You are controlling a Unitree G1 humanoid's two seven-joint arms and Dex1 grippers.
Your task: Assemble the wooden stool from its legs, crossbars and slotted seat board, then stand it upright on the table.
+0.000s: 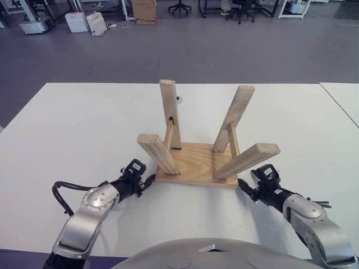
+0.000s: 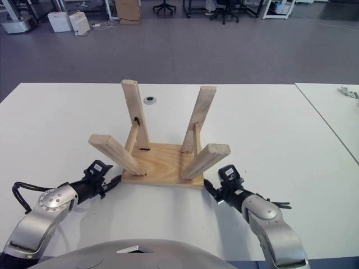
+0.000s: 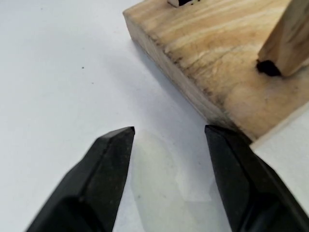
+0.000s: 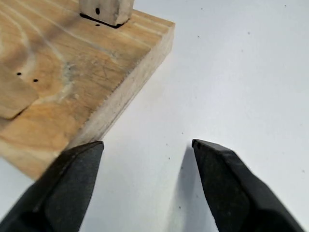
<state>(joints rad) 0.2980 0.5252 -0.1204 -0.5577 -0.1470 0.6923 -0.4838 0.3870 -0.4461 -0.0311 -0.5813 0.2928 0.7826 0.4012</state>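
Stool [image 1: 196, 162] rests seat-down, legs [image 1: 170, 109] splaying upward, between part-open left hand [image 3: 169, 134] and part-open right hand [image 4: 147, 143].

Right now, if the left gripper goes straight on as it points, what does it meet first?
Likely the seat board, its side edge near the corner: the left gripper, jaws open, points at it across a strip of table. Depth unclear.

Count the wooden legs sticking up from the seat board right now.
4: far-left leg, far-right leg, near-left leg, near-right leg, all slotted into the seat board. None looks hidden.
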